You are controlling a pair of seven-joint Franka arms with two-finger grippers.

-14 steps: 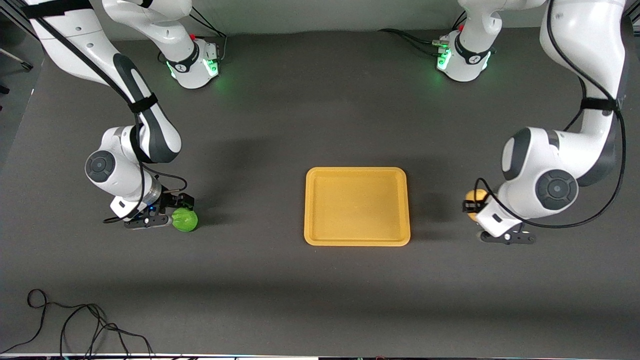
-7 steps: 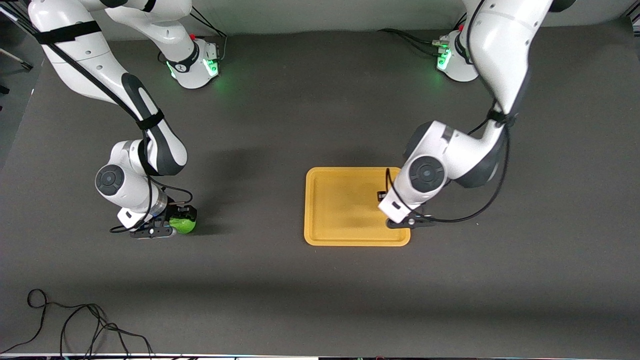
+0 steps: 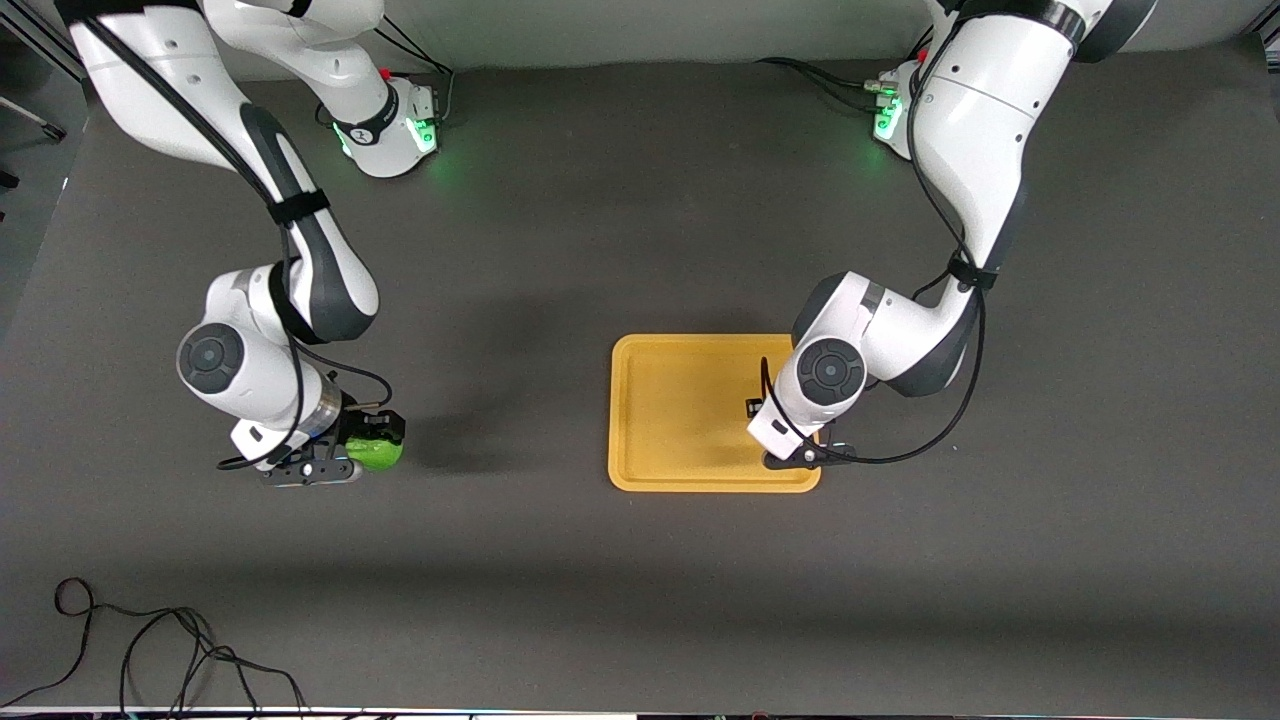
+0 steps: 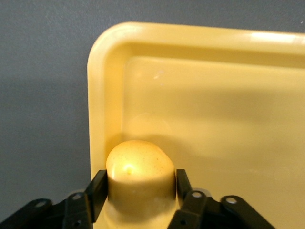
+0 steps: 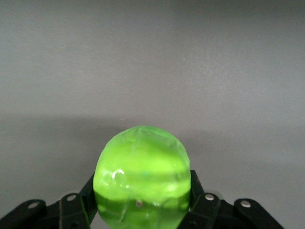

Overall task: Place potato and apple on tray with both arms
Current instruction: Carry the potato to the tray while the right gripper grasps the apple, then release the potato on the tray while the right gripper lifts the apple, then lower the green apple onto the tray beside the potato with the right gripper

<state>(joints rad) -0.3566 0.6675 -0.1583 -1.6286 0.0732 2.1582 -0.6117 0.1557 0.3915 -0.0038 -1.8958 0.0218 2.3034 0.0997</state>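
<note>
Holding potato (image 4: 139,174) over tray (image 3: 640,470), left tool (image 4: 139,191) clamped | right tool (image 5: 141,191) clamps apple (image 3: 375,452), tray's 9 o'clock | you've placed neither.

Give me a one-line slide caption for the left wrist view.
Left gripper, jaws shut on the potato, holds it over a corner of the tray.

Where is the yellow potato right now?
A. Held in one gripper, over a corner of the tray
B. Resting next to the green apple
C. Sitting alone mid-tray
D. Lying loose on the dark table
A: the left wrist view shows the potato clamped between the left gripper fingers, over a corner of the tray.
</note>
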